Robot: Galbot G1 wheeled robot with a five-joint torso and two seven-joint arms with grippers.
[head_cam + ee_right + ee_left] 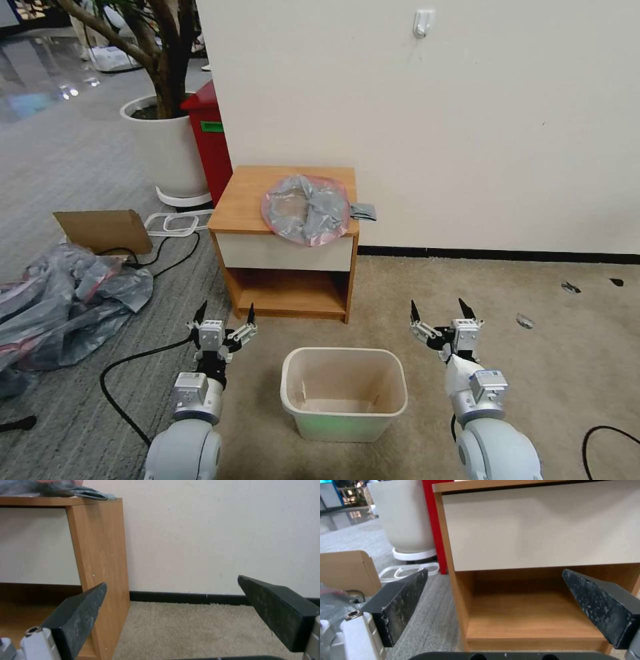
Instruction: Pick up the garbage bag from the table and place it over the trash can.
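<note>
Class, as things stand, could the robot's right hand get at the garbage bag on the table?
Probably yes: the right hand is open and empty, the garbage bag lies uncovered on the table, nothing between.

Wooden table (247, 200) against wall; garbage bag (307, 209) crumpled on its top, right of middle, overhanging the edge. Trash can (343, 392) on beige carpet (567, 373) in front.

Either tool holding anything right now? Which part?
Nothing held. Left tool and right tool are both open and empty, low before the table; the garbage bag lies untouched on top.
</note>
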